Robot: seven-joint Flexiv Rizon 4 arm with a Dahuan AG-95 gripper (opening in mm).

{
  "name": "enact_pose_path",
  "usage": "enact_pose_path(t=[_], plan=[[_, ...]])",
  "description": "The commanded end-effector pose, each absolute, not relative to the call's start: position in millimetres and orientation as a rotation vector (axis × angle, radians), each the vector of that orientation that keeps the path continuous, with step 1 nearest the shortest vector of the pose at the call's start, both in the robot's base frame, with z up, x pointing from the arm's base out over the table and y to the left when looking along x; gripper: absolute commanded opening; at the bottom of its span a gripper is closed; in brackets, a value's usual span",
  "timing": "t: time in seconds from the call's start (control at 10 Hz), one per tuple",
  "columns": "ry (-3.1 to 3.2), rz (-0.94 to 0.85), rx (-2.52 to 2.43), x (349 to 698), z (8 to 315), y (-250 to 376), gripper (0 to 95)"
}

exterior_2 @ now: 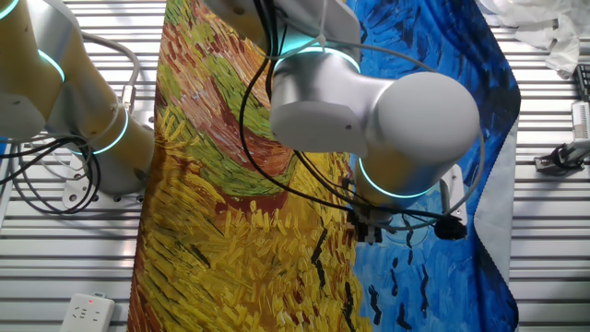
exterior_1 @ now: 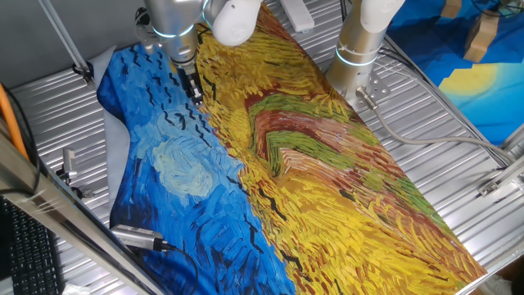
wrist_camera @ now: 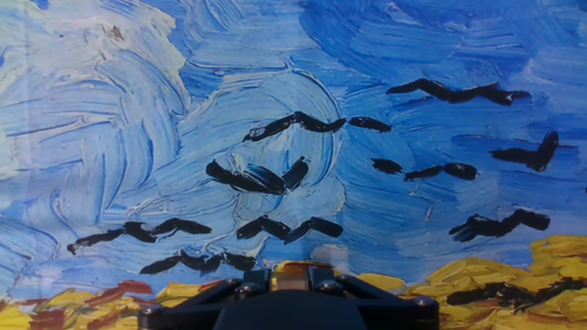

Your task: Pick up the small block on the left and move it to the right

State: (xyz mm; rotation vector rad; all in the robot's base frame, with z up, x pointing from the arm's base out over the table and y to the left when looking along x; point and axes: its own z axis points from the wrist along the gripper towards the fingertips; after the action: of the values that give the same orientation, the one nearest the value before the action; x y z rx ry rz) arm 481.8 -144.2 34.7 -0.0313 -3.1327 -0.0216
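Closest to the lens in the hand view is the black gripper housing (wrist_camera: 293,302), down at 6 o'clock, and everything past it is the painted cloth with blue swirls, yellow wheat strokes and black bird marks (wrist_camera: 275,119). That cloth covers most of the ribbed metal counter (exterior_1: 458,106).

Honestly, I can't find the small block in any view. There's a tan-orange patch poking out just above the housing, but it could be the block or just more yellow paint, so no call from me. Same goes for the gripper (exterior_1: 196,90): the dark fingers are tiny in one fixed view and mostly hidden behind the arm in the other, so I can't tell whether they're spread, pinched or holding anything.

What could go wrong, I reckon: the busy print hides a small block really well, so a descent could land off-centre and nudge it away instead of straddling it. The fingertips also look very near the fabric, so a sideways move could snag and drag the cloth.

As for pose, the silver-white arm (exterior_2: 369,120) reaches in from 12 o'clock in the one fixed view, with its wrist pointing straight down. The gripper sits low over the blue part of the cloth at roughly 10 o'clock, right by the blue-yellow border.
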Motion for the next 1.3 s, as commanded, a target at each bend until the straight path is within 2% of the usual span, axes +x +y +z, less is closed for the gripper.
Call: enact_pose_path(t=[0.1, 0.6, 1.3], plan=[[-3.143, -0.045, 0.012, 482.3, 34.9, -144.0, 19.0], [-3.11, -0.102, 0.018, 482.3, 34.9, -144.0, 19.0], [-3.084, -0.088, 0.002, 482.3, 34.9, -144.0, 19.0]])
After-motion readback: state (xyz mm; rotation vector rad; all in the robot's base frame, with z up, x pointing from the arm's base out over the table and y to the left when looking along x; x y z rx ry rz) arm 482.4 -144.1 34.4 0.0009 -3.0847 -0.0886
